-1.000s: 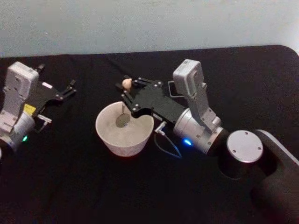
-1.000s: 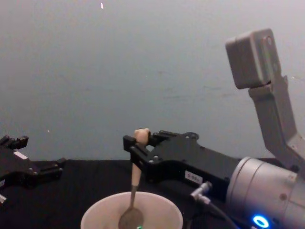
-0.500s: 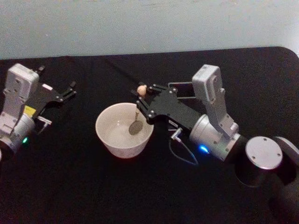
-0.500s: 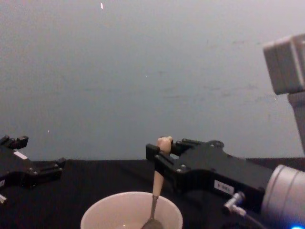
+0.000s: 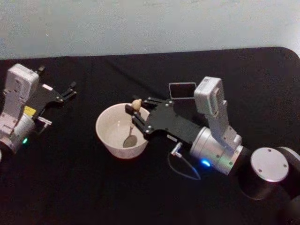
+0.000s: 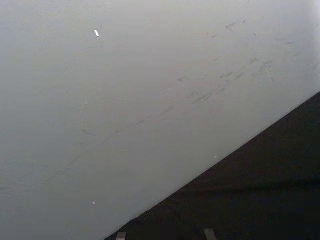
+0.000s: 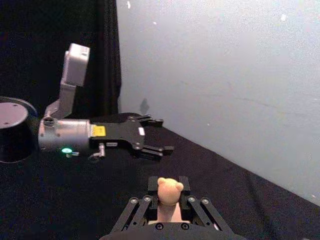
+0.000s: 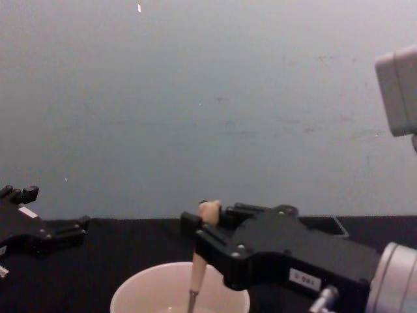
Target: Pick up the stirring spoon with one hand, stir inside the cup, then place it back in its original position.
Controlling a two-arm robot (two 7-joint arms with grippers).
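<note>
The stirring spoon (image 5: 132, 123) stands nearly upright in the cup (image 5: 104, 135), a wide cream-white bowl left of centre on the black table. Its dark bowl rests low inside the cup and its bear-head knob (image 7: 170, 189) sticks up. My right gripper (image 5: 135, 112) is shut on the cream handle (image 8: 197, 272) just under the knob, over the cup's right rim (image 8: 133, 291). The dark grey square-mouthed holder (image 5: 183, 89) stands behind the right arm, with nothing in it. My left gripper (image 5: 58, 80) rests open at the far left, apart from everything.
The table is covered in black cloth and ends at a pale wall behind. The right arm's silver wrist and round shoulder joint (image 5: 268, 165) take up the front right. A thin cable (image 5: 185, 165) loops down beside the cup. My left arm (image 7: 70, 135) lies parked.
My right gripper has carried the spoon around inside the cup, first to the right, then back toward me and a little left. The holder now shows behind the arm. The left arm stayed still.
</note>
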